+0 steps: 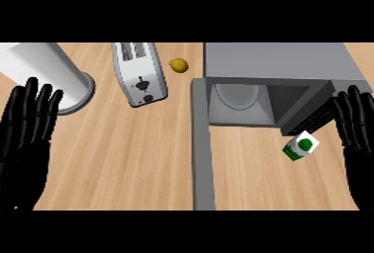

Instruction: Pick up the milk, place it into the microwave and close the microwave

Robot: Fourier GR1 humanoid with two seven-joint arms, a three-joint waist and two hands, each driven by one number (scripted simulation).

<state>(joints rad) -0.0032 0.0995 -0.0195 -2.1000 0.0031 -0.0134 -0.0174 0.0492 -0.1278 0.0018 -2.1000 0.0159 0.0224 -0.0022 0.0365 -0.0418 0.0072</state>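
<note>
Two black hands show in the head view, both with fingers straight and spread, holding nothing: the left hand [27, 123] at the left edge, the right hand [356, 123] at the right edge. The small green-and-white milk carton [301, 147] sits askew on the light wooden desk [131, 158], just in front of the open grey box-shaped microwave [277, 59] (near its right front corner), apart from the right hand. The microwave's grey door [202, 163] stands swung out on the left. Farther back are a silver toaster [139, 74], a small yellow rounded object [179, 64] and a white cylinder [40, 66].
</note>
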